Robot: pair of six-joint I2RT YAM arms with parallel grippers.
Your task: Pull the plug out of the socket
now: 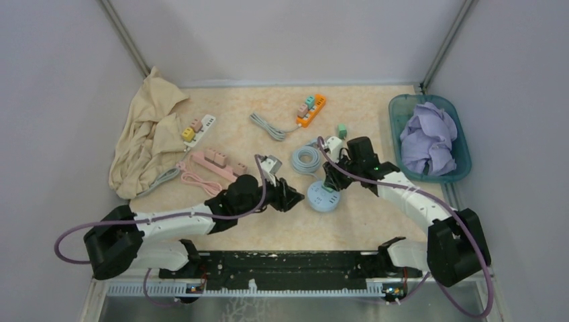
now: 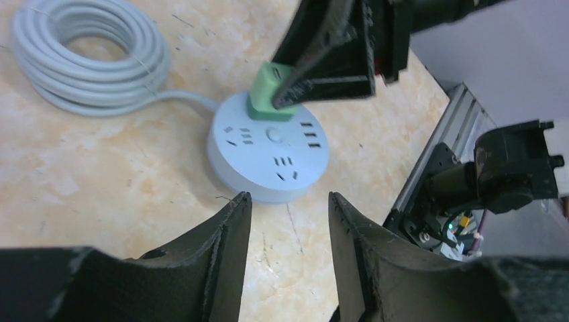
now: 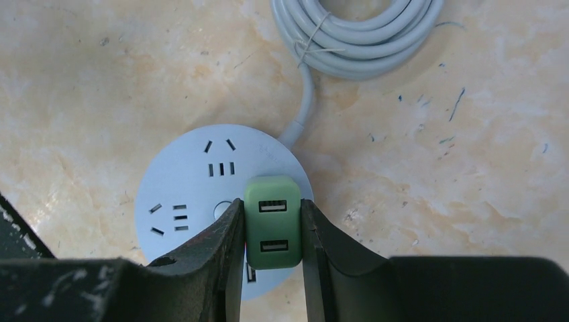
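A round pale blue socket (image 1: 323, 196) (image 2: 268, 151) (image 3: 188, 194) lies on the table with a green two-port plug (image 2: 268, 94) (image 3: 272, 221) standing on its top face. My right gripper (image 1: 333, 176) (image 3: 272, 204) comes down from above and is shut on the plug, one finger on each side. My left gripper (image 1: 295, 196) (image 2: 288, 198) is raised above the table just left of the socket, its jaws open with only bare table between them and the tips near the socket's rim.
The socket's grey cable is coiled (image 1: 306, 159) (image 2: 87, 54) (image 3: 355, 27) just behind it. Further back are an orange strip (image 1: 312, 111), a pink strip (image 1: 218, 161), a white strip (image 1: 198, 129) and a beige cloth (image 1: 147, 137). A teal basket (image 1: 463, 168) holding lilac cloth is at the right.
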